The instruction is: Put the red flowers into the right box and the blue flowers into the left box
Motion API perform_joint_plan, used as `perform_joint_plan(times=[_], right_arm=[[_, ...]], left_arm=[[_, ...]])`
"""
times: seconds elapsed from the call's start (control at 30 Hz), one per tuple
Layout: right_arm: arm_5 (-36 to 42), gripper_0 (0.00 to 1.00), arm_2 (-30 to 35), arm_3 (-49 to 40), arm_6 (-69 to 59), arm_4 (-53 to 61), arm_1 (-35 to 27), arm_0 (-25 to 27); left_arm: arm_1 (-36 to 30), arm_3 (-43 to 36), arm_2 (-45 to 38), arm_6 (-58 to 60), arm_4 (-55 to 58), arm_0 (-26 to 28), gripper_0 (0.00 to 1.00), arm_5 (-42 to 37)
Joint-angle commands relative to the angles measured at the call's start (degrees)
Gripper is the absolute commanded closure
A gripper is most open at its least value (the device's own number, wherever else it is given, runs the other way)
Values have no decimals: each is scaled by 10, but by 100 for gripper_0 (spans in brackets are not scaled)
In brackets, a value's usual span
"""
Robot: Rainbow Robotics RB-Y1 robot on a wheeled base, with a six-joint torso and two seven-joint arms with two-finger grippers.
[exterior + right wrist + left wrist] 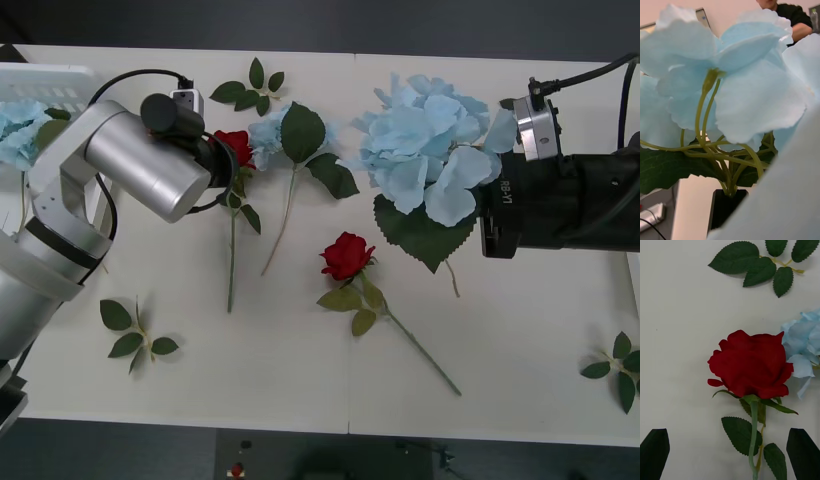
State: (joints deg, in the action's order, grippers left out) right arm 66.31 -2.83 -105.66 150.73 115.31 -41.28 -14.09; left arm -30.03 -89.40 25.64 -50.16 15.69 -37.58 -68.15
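Red flowers (pixel 235 145) lie under your left end effector (pixel 730 453), fingers spread astride the stem: light, floppy, so pinch below the bloom. Rightward, right end effector (pixel 497 225) meets blue flowers (pixel 425 150); grip unclear.

Silver cylindrical left arm (pixel 135 170), black cables; black right arm (pixel 560 200), silver collar
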Motion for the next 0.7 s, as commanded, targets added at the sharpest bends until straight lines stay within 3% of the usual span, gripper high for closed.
perform_joint_plan(times=[0.03, 0.27, 0.4, 0.63, 0.7], right_arm=[[-18, 100, -17, -20, 0, 36, 21, -7], [-89, 100, -66, -9, -45, 39, 31, -20], [-116, 100, -91, 6, -84, 40, 33, -45], [-154, 100, -107, 13, -119, 38, 41, -66], [-164, 100, -109, 14, -121, 37, 45, -69]], left_arm=[[-74, -54, -104, -167, 136, 11, 10, -8], [-93, -55, -359, -505, 376, 69, 9, -134], [-93, -16, -450, -708, 548, 119, 9, -145], [-92, 112, -430, -1039, 772, 160, 9, -131], [-91, 142, -386, -1048, 841, 165, 9, -112]])
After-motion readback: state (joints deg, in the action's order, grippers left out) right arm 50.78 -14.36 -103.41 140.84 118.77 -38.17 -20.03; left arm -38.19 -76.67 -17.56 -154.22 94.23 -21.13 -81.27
